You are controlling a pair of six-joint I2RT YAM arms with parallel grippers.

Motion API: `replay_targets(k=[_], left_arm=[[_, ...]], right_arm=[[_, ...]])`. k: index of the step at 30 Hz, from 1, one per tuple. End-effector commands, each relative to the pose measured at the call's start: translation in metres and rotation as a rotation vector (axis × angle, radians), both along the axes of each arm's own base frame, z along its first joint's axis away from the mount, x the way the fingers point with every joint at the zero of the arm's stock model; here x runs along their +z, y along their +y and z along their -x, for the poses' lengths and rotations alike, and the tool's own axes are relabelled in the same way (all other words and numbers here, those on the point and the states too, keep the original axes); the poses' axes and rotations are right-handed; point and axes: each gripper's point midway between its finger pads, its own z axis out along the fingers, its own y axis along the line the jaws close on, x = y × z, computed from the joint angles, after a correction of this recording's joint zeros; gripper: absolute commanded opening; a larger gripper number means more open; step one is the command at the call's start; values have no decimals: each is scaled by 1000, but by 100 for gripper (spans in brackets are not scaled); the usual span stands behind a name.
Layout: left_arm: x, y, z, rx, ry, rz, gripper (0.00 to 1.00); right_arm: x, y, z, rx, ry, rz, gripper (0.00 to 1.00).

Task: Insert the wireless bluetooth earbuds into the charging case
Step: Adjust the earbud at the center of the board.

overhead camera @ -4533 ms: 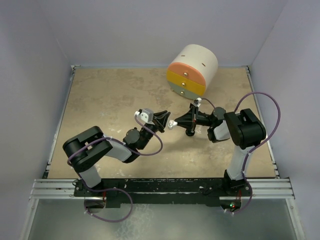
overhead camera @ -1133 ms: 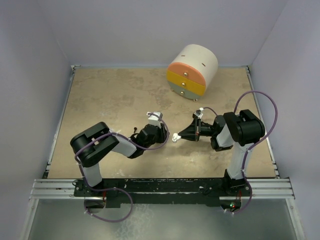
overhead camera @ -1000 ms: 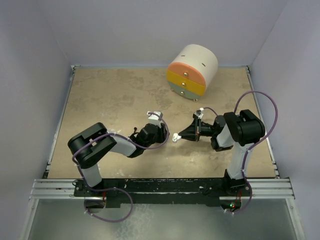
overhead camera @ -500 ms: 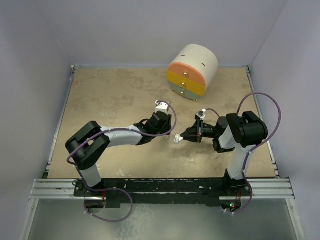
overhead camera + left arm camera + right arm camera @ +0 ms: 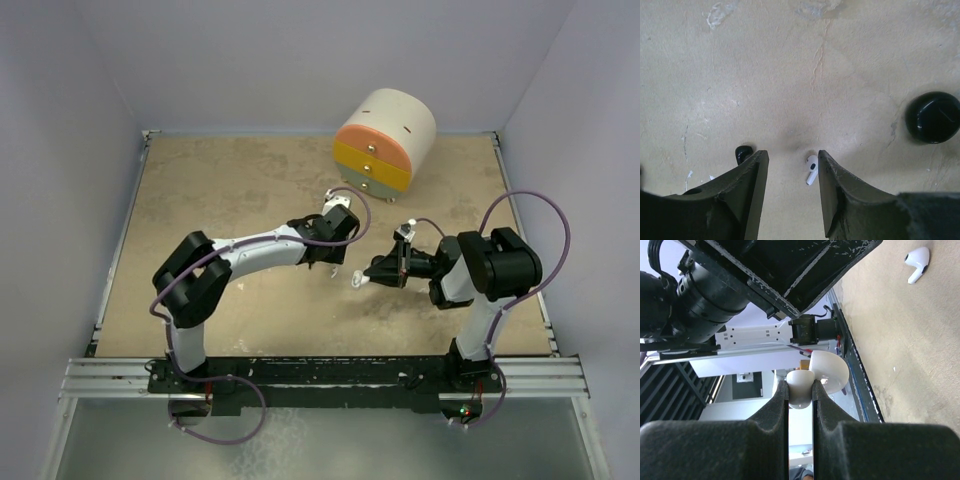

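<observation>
In the left wrist view, a small black piece (image 5: pixel 743 152) that cannot be identified lies on the table (image 5: pixel 790 60), just outside the left-hand finger. The left gripper (image 5: pixel 791 160) hangs over the table with its jaws about half open and nothing held. Between them, at 6 o'clock in the view and close to the right-hand finger, lies one earbud (image 5: pixel 811 170). It is glossy white with a rounded head, a dark grille patch and a short stem, head toward 1 o'clock and stem toward 7 o'clock. It looks very light, hard and slick, so a pinch on the curved head would likely squirt it away. The better hold is probably across the flatter sides where the stem meets the head, closed gently and squarely. At 2 o'clock from the earbud, well apart, a black round case (image 5: pixel 932 117) sits on the table, shiny, puck-like and apparently rigid. Further right, the right gripper (image 5: pixel 800 390) has its jaws nearly together, clamping a small white shell (image 5: pixel 829 369) whose domed flap stands open. This shell matches the earbud's colour and may be its case. The pictures do not settle which of the two is meant to take the earbud.
</observation>
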Motion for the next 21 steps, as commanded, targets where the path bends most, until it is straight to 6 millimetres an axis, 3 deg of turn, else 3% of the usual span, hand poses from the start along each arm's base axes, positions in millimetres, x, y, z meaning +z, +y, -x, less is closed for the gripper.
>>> replay_targets(k=[1,21], left_arm=[[2,4,10,11,73,-59,44],[-11,-21,21,-67,120,-124,44]], right_arm=[[61,-4,26,28,-814,-77,0],[61,-6,29,29,-819,-70,0]])
